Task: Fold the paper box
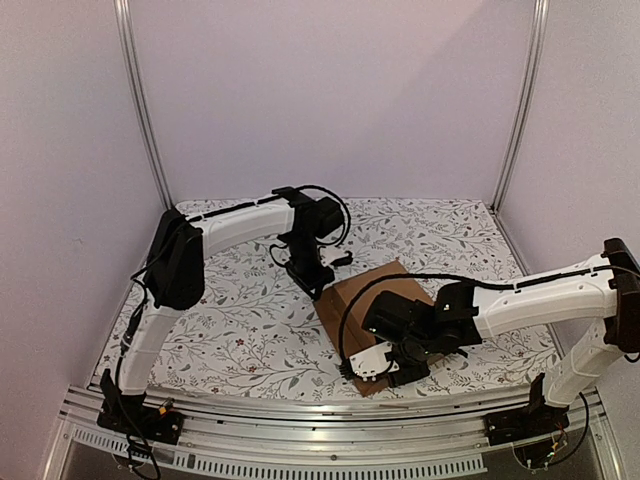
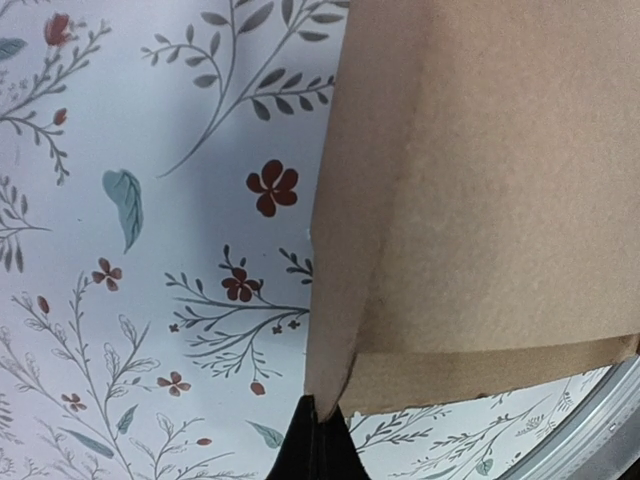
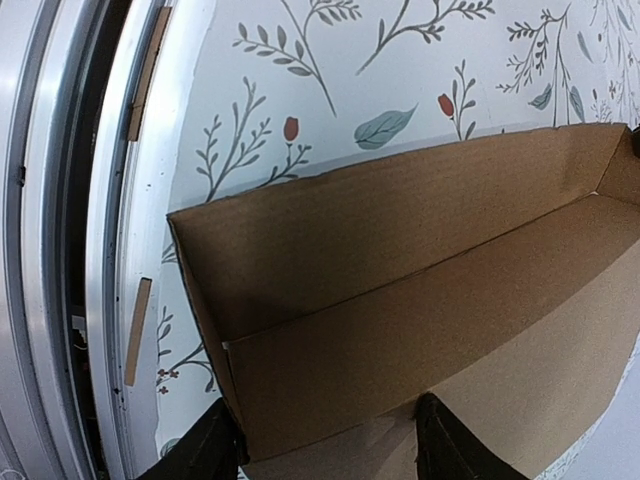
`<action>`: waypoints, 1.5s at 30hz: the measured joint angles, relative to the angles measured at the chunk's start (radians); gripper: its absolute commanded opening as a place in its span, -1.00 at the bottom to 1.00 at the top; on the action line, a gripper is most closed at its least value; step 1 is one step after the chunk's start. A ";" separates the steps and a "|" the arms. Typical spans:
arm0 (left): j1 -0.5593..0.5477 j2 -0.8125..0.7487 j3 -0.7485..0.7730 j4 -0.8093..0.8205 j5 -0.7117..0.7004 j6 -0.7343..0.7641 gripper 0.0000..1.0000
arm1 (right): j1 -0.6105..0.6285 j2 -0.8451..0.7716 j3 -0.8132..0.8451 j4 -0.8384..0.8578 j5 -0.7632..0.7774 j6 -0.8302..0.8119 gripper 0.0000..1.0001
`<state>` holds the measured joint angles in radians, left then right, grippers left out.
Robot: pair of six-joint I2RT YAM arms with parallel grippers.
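Note:
The paper box point(image 1: 385, 290), plain brown cardboard, lies half folded in the middle of the floral table. My left gripper point(image 1: 322, 280) is at its far left corner. In the left wrist view that gripper point(image 2: 318, 418) is shut, and the lower tip of an upright cardboard flap point(image 2: 345, 250) is pinched between its black fingers. My right gripper point(image 1: 372, 368) is at the box's near end. It point(image 3: 330, 425) stands open there, one finger point(image 3: 205, 450) outside the short end wall point(image 3: 205, 320) and the other point(image 3: 450, 445) on the box's inner panel. A long side wall point(image 3: 400, 220) stands raised.
An aluminium rail point(image 1: 300, 420) runs along the table's near edge, right beside the box end point(image 3: 60, 250). Metal posts point(image 1: 145, 110) and pale walls close in the back and both sides. The left arm point(image 1: 240, 220) reaches over the table's left half.

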<state>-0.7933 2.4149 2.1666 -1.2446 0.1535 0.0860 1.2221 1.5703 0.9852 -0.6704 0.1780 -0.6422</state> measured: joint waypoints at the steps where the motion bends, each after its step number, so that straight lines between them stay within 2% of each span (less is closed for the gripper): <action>1: 0.000 0.004 0.006 -0.005 0.001 0.001 -1.00 | 0.000 0.001 0.000 0.000 0.000 0.000 0.17; 12: 0.016 0.027 0.047 -0.048 0.045 0.000 -1.00 | 0.000 0.000 0.000 -0.002 0.000 -0.006 0.20; 16: 0.024 0.064 0.115 -0.085 0.071 -0.001 -1.00 | 0.000 -0.002 0.000 -0.003 0.000 -0.010 0.21; 29: 0.022 0.100 0.180 -0.108 0.070 -0.009 -1.00 | 0.000 0.003 0.006 -0.013 0.000 -0.011 0.21; 45: -0.048 0.132 0.278 -0.109 -0.099 0.050 -0.98 | -0.003 0.009 0.026 -0.034 -0.032 -0.014 0.20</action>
<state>-0.8413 2.5469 2.4447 -1.3533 0.0544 0.1364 1.2190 1.5795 1.0107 -0.7044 0.1455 -0.6559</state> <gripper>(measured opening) 0.010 0.601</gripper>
